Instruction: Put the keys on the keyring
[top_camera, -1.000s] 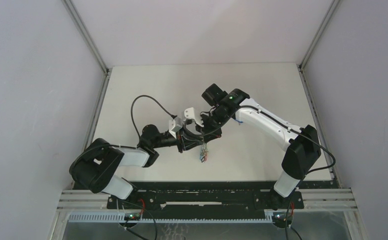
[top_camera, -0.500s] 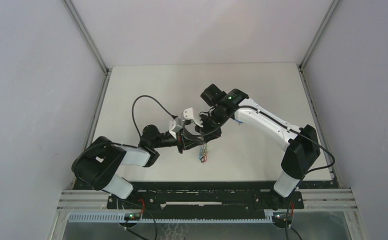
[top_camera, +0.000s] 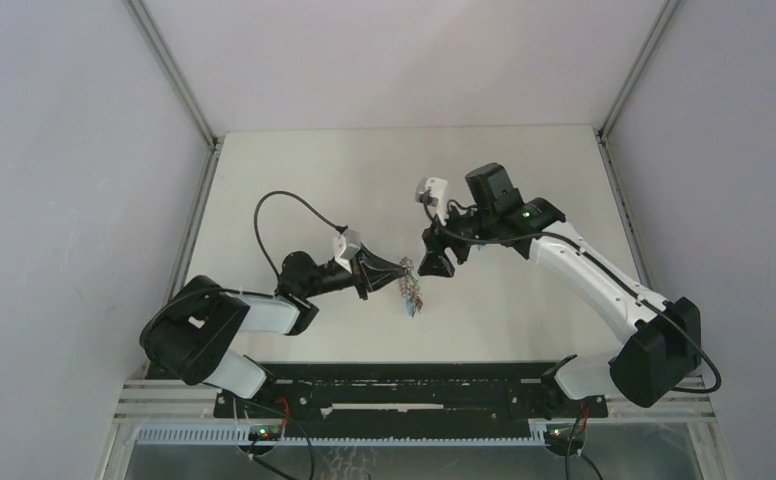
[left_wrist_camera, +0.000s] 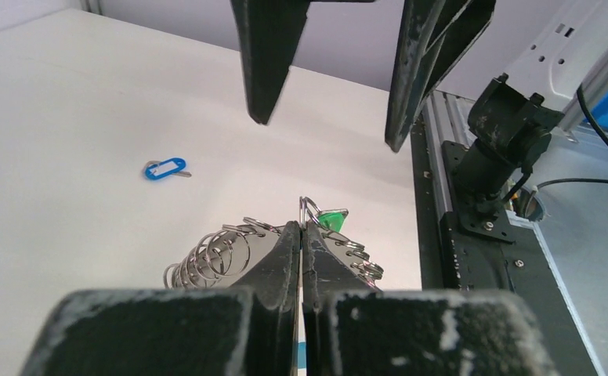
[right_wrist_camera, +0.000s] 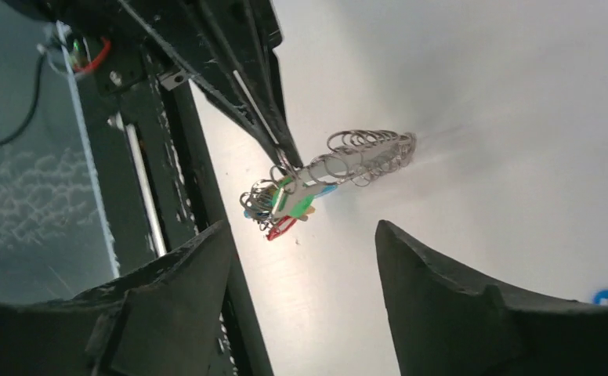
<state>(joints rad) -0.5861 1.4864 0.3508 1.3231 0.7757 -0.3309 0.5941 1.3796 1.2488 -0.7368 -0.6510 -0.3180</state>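
From above, the right pincer (top_camera: 436, 262) has let go and pulled back to the right, and its fingers are now spread. The left pincer (top_camera: 401, 268) alone holds the big thin grey metal keyring (top_camera: 412, 297) over the white table (top_camera: 294, 170). We think the ring was handed over.

In the left wrist view, the left pincer is pressed together on the ring's wire. A small blue-tagged key (left_wrist_camera: 165, 168) lies alone on the table, still to add.

In the right wrist view, the tiny keys with coloured plastic tags (right_wrist_camera: 281, 205) hang bunched on the ring. We can read no writing anywhere.
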